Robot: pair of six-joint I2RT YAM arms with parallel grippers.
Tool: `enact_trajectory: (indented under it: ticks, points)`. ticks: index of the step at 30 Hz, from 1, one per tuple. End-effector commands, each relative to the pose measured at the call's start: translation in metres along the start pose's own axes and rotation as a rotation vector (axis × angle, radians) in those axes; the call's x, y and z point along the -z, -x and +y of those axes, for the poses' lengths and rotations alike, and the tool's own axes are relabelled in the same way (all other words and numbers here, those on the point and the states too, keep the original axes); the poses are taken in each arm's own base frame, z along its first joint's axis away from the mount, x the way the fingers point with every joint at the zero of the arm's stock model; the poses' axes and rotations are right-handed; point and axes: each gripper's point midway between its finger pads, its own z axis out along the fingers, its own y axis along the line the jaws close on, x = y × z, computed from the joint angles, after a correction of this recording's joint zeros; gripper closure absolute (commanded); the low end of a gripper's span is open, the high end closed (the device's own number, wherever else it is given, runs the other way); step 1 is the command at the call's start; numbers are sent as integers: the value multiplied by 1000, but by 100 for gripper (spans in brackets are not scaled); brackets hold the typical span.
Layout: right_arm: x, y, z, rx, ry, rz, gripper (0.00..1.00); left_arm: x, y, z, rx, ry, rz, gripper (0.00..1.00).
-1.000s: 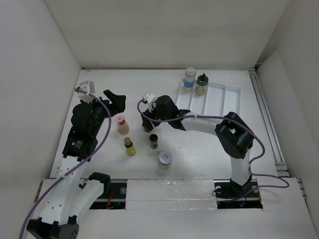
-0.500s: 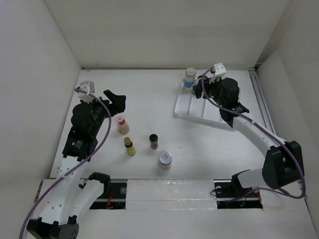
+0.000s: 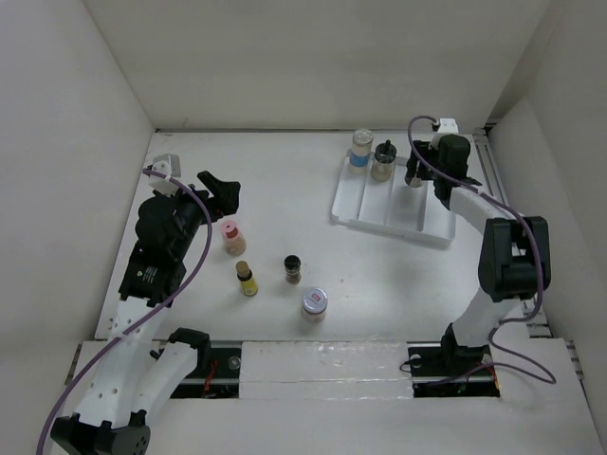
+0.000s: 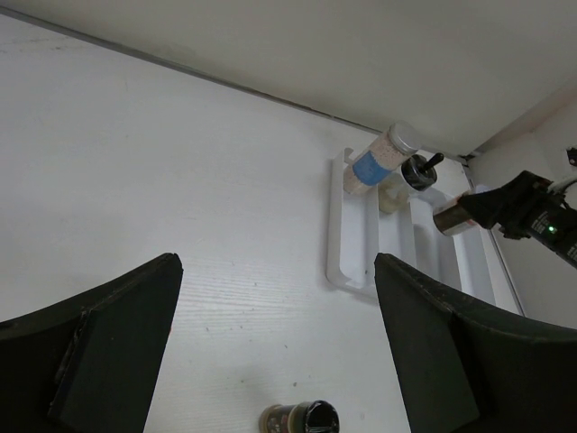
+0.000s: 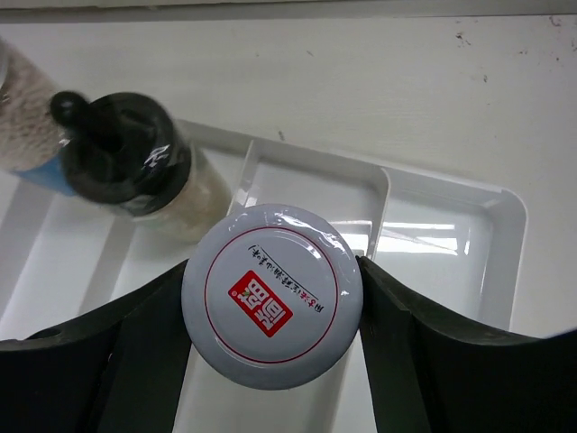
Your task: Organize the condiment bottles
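Note:
My right gripper (image 3: 415, 174) is shut on a jar with a red-and-white lid (image 5: 271, 307) and holds it over the third slot of the white ridged tray (image 3: 398, 230). A silver-lidded, blue-labelled jar (image 3: 359, 149) and a dark-lidded bottle (image 3: 383, 160) stand at the far end of the tray's left slots. My left gripper (image 3: 220, 190) is open and empty above the table's left side. Near it on the table stand a pink jar (image 3: 232, 237), a yellow bottle (image 3: 247, 278), a small dark jar (image 3: 292, 268) and another red-and-white-lidded jar (image 3: 314, 303).
The tray (image 5: 505, 234) has a further slot to the right of the held jar. White walls enclose the table on the left, back and right. A metal rail (image 3: 507, 227) runs along the right edge.
My right arm carried the jar from the table's middle to the tray, then moved right from above the dark-lidded bottle to the third slot. The left arm has not moved.

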Motion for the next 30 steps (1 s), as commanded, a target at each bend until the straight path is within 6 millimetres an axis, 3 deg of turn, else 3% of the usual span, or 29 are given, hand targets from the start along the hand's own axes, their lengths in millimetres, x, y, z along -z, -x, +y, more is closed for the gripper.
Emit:
enact_trajectory:
  ticks: [1,6,11,14,17,18,19,20,21,22,23,24,25,26,27,28,29,30]
  points:
    - [-22,73,-5,5,15,-197,51,0,13,-6,-2,-22,-47,16]
    - [-52,59,-12,0,29,-149,47,2,15,-7,-2,-27,-55,16]
    - [-60,58,-12,-1,29,-141,18,2,15,-7,-2,-27,-55,16]
    - [-48,68,-9,1,39,-158,10,2,15,-7,-2,-27,-55,16]
    - [-18,90,4,10,58,-202,6,2,15,-7,-2,-27,-55,16]
    - [3,99,10,15,68,-229,5,2,15,-7,-2,-27,-55,16]
    - [14,101,19,20,84,-240,3,2,14,-8,-3,-35,-50,16]
    - [26,100,41,31,124,-246,3,2,14,-8,-3,-35,-50,16]
    - [35,78,54,30,158,-210,1,2,14,-8,-3,-35,-50,16]
    - [60,87,69,39,191,-248,1,2,14,-8,-3,-35,-50,16]
    - [70,78,88,51,239,-238,1,2,14,-8,-3,-35,-50,16]
    - [85,65,125,61,320,-225,1,2,14,-8,-3,-35,-50,16]
    - [93,36,141,77,375,-175,1,5,18,-10,-3,-44,-66,16]
    - [114,34,160,91,443,-184,1,5,18,-10,-3,-44,-66,16]
    - [136,19,194,134,575,-172,1,5,18,-12,-3,-52,-62,16]
    - [150,-7,205,163,633,-124,1,5,18,-12,-3,-52,-62,16]
    - [174,-5,215,191,689,-150,1,5,18,-12,-3,-52,-62,16]
    - [187,-24,220,241,729,-100,1,5,18,-12,-3,-52,-62,16]
